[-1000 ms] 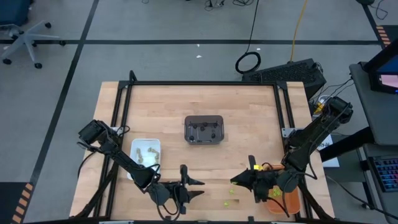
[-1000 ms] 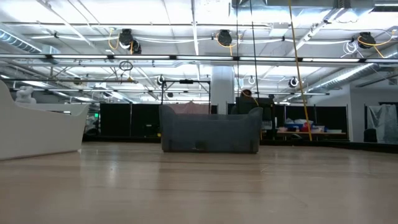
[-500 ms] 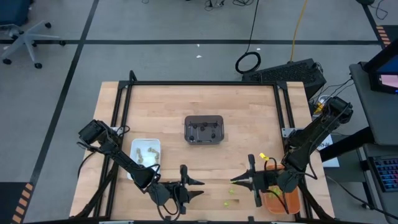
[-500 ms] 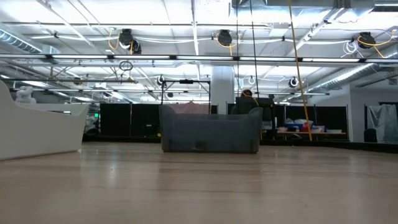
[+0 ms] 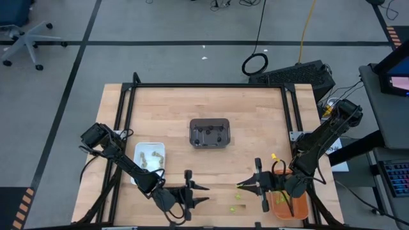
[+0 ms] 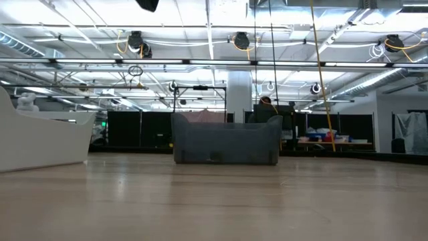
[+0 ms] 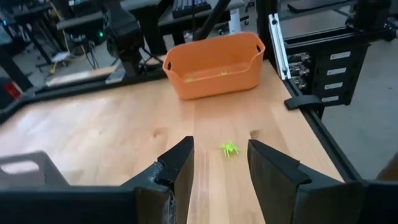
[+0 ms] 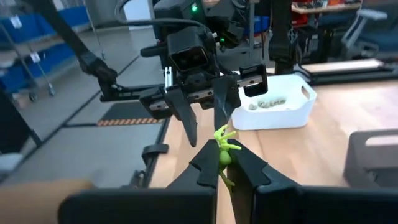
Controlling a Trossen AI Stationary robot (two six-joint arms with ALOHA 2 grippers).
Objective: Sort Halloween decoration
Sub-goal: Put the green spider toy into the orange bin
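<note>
right gripper (image 8: pixel 225 163): clamped on green trinket (image 8: pixel 222 148), near orange tray (image 5: pixel 289 206)
left gripper (image 7: pixel 219 163): fingers apart, empty

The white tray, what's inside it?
The white tray holds several pale tan trinkets, seen from above and from the right wrist view. The tray's wall hides the near part of its floor in that view; the left arm crosses one corner from above.

The dark grey tray's (image 5: pixel 209 133) contents are showing only as tiny dark specks from above, and the white tray (image 6: pixel 40 137) is running off the low view's edge.
</note>
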